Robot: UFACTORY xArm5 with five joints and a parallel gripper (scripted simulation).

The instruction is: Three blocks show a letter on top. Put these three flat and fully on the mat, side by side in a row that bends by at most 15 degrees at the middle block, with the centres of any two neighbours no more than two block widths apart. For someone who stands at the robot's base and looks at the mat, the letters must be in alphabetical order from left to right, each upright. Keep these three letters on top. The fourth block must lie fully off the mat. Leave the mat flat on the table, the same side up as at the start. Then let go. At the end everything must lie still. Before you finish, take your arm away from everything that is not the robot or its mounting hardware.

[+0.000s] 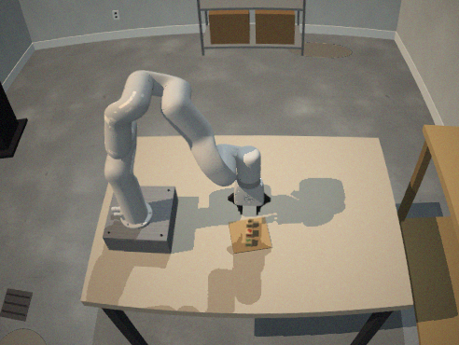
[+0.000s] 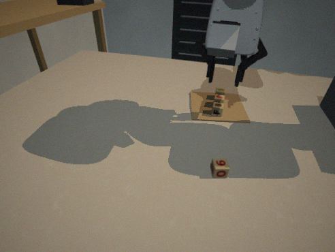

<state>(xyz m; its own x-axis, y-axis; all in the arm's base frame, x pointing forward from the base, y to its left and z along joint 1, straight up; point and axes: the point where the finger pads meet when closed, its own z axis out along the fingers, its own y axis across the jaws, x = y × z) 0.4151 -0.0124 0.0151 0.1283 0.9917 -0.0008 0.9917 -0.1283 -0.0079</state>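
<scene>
A tan mat [image 1: 250, 234] lies on the table; it also shows in the exterior view [image 2: 219, 107]. Three small letter blocks stand on it in a close row: one with a green letter [image 2: 220, 91], one with a red letter [image 2: 219, 98] and one with a black letter [image 2: 216, 109]. In the top view the row [image 1: 252, 232] is too small to read. A fourth block [image 2: 220, 168] with red marks lies on the bare table, well off the mat. My gripper [image 2: 225, 79] hangs open and empty above the mat's edge nearest the black-letter block, and shows in the top view [image 1: 250, 212] too.
The robot base [image 1: 140, 224] stands on the table's left part. A wooden side table [image 1: 443, 158] is to the right. A shelf with boxes [image 1: 252, 25] stands at the back wall. A dark cabinet [image 2: 194, 30] is behind the gripper.
</scene>
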